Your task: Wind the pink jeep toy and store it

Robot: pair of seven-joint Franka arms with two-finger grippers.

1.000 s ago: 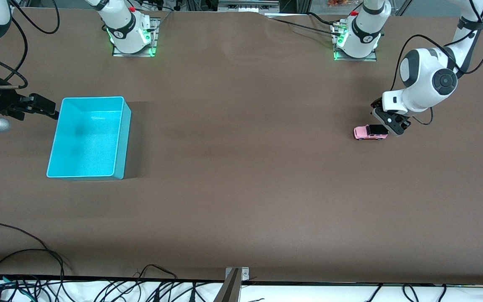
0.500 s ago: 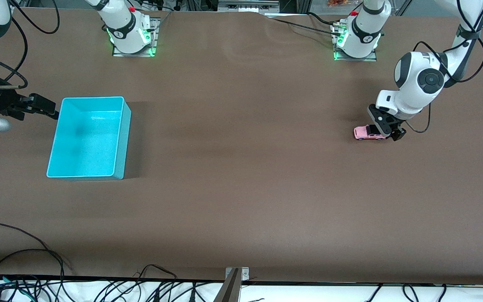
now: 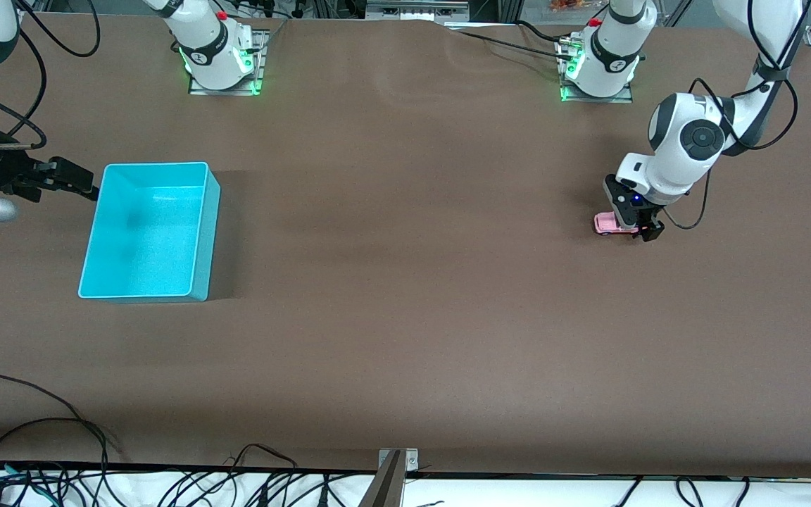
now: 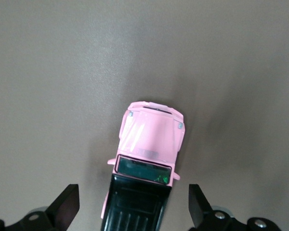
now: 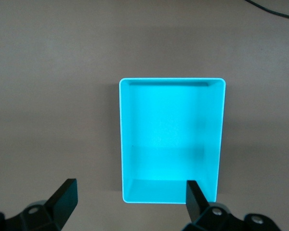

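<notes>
The left gripper [image 3: 632, 227] has come down over the pink jeep toy [image 3: 607, 224] near the bench's left-arm end, its fingers [image 4: 67, 207] spread wide on both sides and ready to grab, while the right gripper [image 3: 67, 179] waits with fingers apart by the blue bin [image 3: 198, 232].

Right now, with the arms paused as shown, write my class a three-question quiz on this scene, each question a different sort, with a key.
1. True or false: the pink jeep toy already lies in the turquoise bin.
2. Which pincer is over the jeep? A) left pincer B) right pincer
3. Fill in: the left pincer's fingers stand ___ on either side of the jeep.

Key: 1 false, it sits on the table toward the left arm's end; 2 A, the right waits beside the bin; 3 open.
</notes>
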